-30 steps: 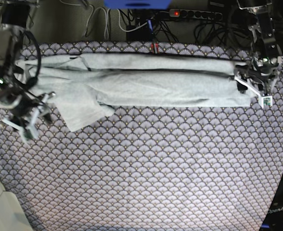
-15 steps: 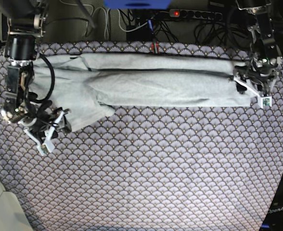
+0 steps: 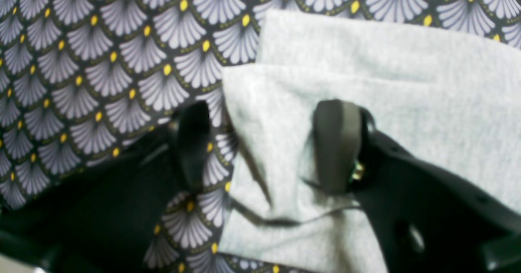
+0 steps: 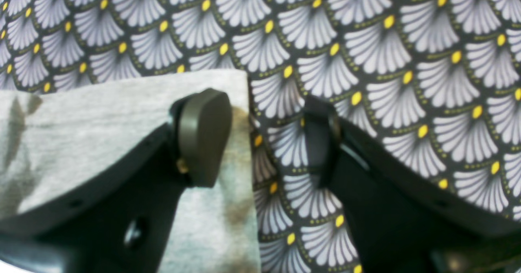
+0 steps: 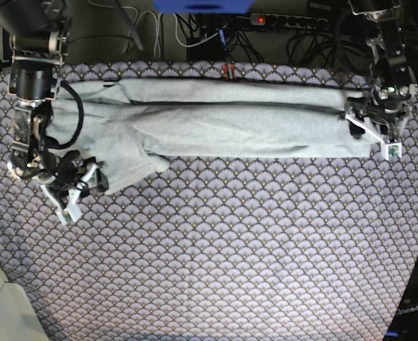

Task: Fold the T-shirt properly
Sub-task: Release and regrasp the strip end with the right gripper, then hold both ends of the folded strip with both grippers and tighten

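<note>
Across the far half of the tablecloth, with its purple fan-scale pattern and yellow dots, the light grey T-shirt lies folded lengthwise into a long band that runs from one side of the table to the other. One sleeve end hangs forward from the band as a loose flap at the left of the base view. At the opposite end, the left gripper sits over the corner of the shirt with its jaws spread: one finger hangs above the grey cloth, where small creases gather, while the other finger hangs above the bare tablecloth just past the shirt's edge. Nothing is pinched between them. Down at the sleeve flap, the right gripper is spread wide as well and straddles the flap's edge: one finger lies over the grey fabric near its corner, the other over the patterned cloth just beside it, with the shirt's straight edge running between the two.
</note>
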{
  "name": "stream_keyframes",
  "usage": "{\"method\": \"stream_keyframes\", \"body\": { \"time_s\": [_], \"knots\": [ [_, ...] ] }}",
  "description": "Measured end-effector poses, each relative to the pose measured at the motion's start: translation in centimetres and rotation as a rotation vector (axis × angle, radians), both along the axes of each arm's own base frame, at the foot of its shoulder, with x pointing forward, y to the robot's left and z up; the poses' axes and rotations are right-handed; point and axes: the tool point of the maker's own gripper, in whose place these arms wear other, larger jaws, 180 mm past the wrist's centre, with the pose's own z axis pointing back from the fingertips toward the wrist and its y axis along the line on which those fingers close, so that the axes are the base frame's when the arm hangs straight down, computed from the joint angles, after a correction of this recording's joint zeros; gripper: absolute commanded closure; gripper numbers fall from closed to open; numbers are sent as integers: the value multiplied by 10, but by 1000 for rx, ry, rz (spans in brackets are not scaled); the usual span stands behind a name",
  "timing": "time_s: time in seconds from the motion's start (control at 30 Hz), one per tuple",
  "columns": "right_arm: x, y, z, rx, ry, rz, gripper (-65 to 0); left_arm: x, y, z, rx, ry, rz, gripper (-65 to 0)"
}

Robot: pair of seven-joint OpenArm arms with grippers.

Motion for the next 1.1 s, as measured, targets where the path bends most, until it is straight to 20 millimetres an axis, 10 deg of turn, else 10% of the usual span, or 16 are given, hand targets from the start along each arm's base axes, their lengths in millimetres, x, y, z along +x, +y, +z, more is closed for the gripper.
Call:
{"method": "stream_keyframes", "body": {
  "time_s": [0.27, 0.5, 1.1],
  "knots": [
    [-9, 21, -7, 22, -11, 54, -299, 0, 0, 0, 1, 0, 1, -404],
    [-10, 26, -9, 25, -5, 65, 0, 11, -1, 9, 2, -30, -2, -404],
    [-81, 35, 58, -199, -151, 196, 0, 11, -2, 16, 10, -46, -9, -404]
  ]
}}
